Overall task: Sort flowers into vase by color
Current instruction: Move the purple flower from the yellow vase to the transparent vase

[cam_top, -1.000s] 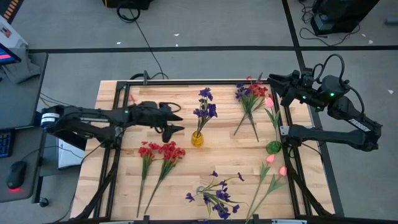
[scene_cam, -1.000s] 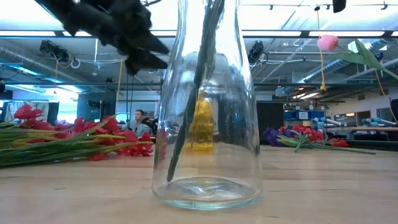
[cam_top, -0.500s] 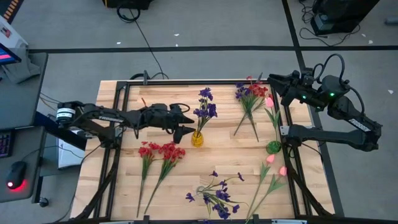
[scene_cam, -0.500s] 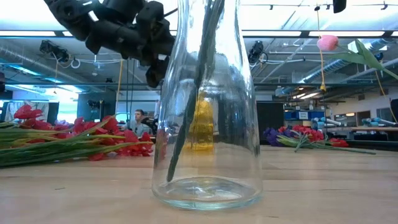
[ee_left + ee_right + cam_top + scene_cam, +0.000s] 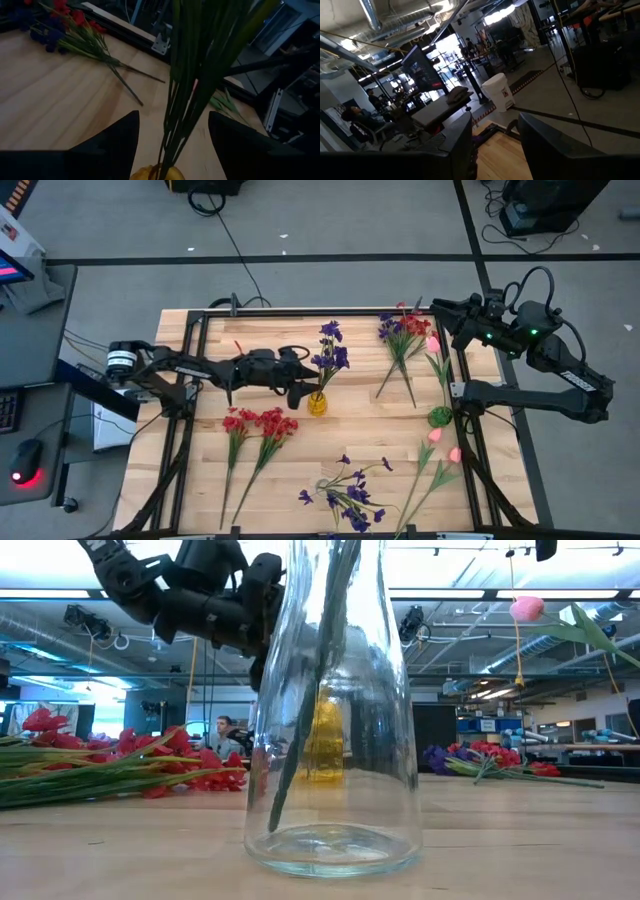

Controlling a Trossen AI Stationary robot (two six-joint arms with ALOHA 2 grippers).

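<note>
left gripper [image 5: 303, 385]: hovering open, fingers either side of purple flower stems [image 5: 187, 95] standing in yellow vase [image 5: 317, 403]
right gripper [image 5: 440, 310]: waiting open at table [image 5: 200, 470] corner; holding nothing

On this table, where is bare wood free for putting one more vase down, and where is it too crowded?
Free: the wood between the red flowers and the pink buds, below the yellow vase; also the left corner, beyond the left gripper. Crowded: the right edge, and the purple flowers along the near edge.

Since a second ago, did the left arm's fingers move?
Yes. In the high view the left gripper slid right, toward the yellow vase with the purple flowers, its fingers open around the stems.
</note>
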